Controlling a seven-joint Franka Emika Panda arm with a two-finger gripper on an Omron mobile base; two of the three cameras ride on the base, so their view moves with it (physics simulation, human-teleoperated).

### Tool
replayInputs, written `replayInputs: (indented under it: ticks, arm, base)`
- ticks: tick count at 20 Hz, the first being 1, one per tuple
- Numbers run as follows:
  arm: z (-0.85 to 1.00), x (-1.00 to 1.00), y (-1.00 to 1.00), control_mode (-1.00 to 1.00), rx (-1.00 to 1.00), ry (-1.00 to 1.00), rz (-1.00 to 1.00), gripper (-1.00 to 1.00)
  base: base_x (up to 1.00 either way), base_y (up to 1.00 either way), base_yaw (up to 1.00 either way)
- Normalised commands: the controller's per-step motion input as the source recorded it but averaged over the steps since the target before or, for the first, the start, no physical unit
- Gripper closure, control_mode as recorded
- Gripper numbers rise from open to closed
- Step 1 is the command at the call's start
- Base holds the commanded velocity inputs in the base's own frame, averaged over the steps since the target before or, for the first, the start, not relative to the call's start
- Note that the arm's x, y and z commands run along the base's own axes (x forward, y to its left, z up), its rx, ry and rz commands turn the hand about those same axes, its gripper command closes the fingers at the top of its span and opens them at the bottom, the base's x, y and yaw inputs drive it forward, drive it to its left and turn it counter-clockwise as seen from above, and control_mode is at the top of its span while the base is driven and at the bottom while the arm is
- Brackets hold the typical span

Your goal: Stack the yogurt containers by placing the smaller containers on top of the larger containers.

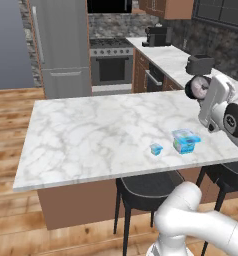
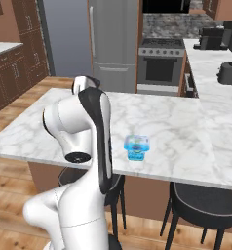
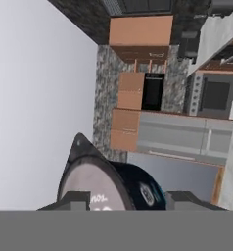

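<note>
Pincer (image 1: 201,90) of mine clenched on the dark round cup (image 1: 196,87), high above the marble counter (image 1: 91,135). Down there sit the bigger light-blue tub (image 1: 185,141) and, just beside it, the tiny light-blue cup (image 1: 156,149)

Both base cameras sit behind the arm, left and right, looking forward and down at the same marble counter (image 1: 91,135) and stove (image 2: 160,66) beyond; the rolled hand camera faces the far kitchen wall
</note>
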Motion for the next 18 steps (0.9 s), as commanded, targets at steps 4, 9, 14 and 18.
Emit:
replayInputs:
  ticks: [4,9,14,18]
  arm:
    - [0.14,-0.23,-0.46,-1.00,-0.03,0.40,-0.09,1.00]
    - [0.17,-0.36,-0.73,-1.00,0.00,0.47,-0.01,1.00]
    - [0.13,-0.46,-0.81,-1.00,0.00,0.41,0.00,1.00]
    - [0.13,-0.29,-0.78,-1.00,0.00,0.35,0.00,1.00]
  base:
    - [0.00,0.00,0.00]
    - [0.00,0.00,0.00]
    - [0.00,0.00,0.00]
    - [0.00,0.00,0.00]
